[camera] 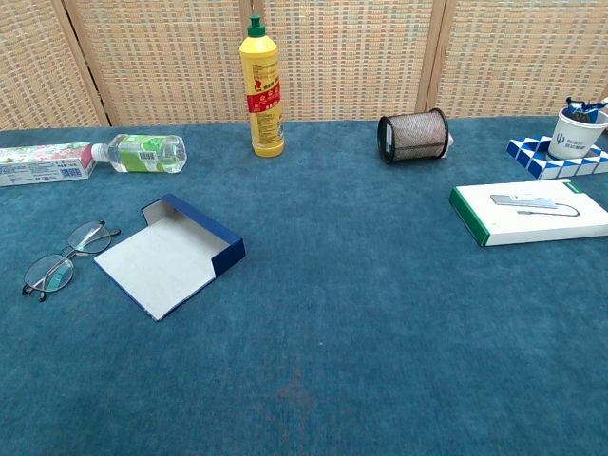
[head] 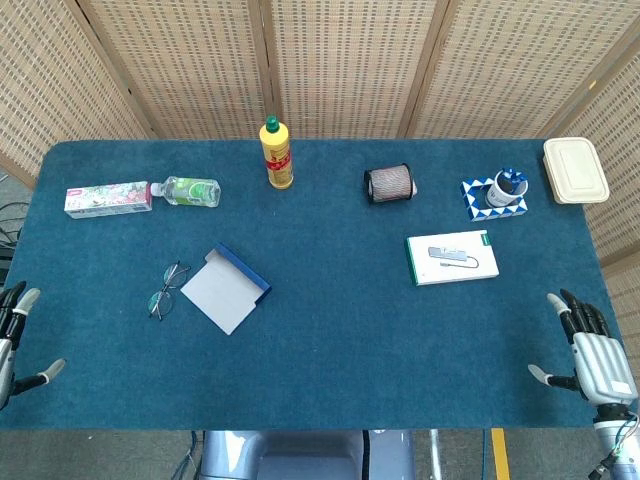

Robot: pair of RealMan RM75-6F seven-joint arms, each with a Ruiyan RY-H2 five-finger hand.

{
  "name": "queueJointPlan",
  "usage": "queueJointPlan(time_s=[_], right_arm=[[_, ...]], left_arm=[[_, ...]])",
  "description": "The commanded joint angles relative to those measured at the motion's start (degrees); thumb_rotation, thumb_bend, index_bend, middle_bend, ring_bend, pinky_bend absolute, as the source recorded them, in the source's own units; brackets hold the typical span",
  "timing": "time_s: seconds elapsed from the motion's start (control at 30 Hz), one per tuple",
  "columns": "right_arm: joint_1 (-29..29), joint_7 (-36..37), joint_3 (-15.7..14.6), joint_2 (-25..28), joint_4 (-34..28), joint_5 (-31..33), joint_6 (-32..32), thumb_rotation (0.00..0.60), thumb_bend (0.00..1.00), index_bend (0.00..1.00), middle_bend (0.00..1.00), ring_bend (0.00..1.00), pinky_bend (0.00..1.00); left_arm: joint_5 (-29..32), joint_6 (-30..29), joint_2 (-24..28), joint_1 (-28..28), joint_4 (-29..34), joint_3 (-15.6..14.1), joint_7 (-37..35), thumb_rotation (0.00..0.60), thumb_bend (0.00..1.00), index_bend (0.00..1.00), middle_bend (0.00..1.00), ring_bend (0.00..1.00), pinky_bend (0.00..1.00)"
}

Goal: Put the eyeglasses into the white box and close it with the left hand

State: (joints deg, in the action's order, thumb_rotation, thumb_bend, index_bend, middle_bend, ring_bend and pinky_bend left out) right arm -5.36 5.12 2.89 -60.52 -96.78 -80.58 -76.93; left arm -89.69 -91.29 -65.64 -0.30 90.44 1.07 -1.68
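Thin-rimmed eyeglasses [head: 167, 289] [camera: 68, 258] lie folded shut on the blue cloth at the left. Just right of them sits the white box [head: 227, 289] [camera: 169, 255], flat, open, with dark blue outer walls. My left hand [head: 14, 340] hangs at the table's left front edge, fingers spread, holding nothing, well below and left of the glasses. At the right front edge my right hand [head: 590, 350] is likewise spread and empty. Neither hand shows in the chest view.
Along the back stand a toothpaste carton [head: 107, 198], a lying water bottle [head: 188, 190], a yellow bottle [head: 276, 154], a mesh cup on its side [head: 389, 183], a mug on a patterned box [head: 497, 191] and a cream lunch box [head: 575, 169]. A white-green product box [head: 452, 257] lies right of centre.
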Motion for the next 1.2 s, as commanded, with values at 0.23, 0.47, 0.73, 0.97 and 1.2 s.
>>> queueJointPlan(time_s=[0.23, 0.47, 0.73, 0.97, 1.2], right_arm=[[0.1, 0.3, 0.0, 0.0, -0.1, 0.0, -0.1, 0.600, 0.00, 0.00, 0.00, 0.00, 0.00], [0.0, 0.3, 0.0, 0.1, -0.3, 0.2, 0.1, 0.600, 0.00, 0.00, 0.00, 0.00, 0.00], [-0.2, 1.3, 0.1, 0.2, -0.3, 0.3, 0.6, 0.600, 0.00, 0.00, 0.00, 0.00, 0.00], [-0.4, 2.2, 0.1, 0.4, -0.2, 0.4, 1.2, 0.600, 0.00, 0.00, 0.00, 0.00, 0.00], [-0.5, 2.5, 0.0, 0.5, -0.2, 0.5, 1.5, 0.600, 0.00, 0.00, 0.00, 0.00, 0.00]], left_arm=[[0.7, 1.4, -0.3, -0.5, -0.1, 0.1, 0.3, 0.600, 0.05, 0.00, 0.00, 0.00, 0.00], [3.4, 5.3, -2.1, -3.2, 0.2, 2.2, -1.9, 0.600, 0.05, 0.00, 0.00, 0.00, 0.00], [11.5, 16.2, -5.1, -10.6, 1.8, 7.2, 1.0, 0.600, 0.04, 0.00, 0.00, 0.00, 0.00], [17.8, 21.7, -11.9, -15.7, -1.8, 9.7, 7.4, 0.600, 0.04, 0.00, 0.00, 0.00, 0.00], [18.4, 22.3, -20.6, -18.7, -10.1, 9.3, 11.9, 0.600, 0.04, 0.00, 0.00, 0.00, 0.00]])
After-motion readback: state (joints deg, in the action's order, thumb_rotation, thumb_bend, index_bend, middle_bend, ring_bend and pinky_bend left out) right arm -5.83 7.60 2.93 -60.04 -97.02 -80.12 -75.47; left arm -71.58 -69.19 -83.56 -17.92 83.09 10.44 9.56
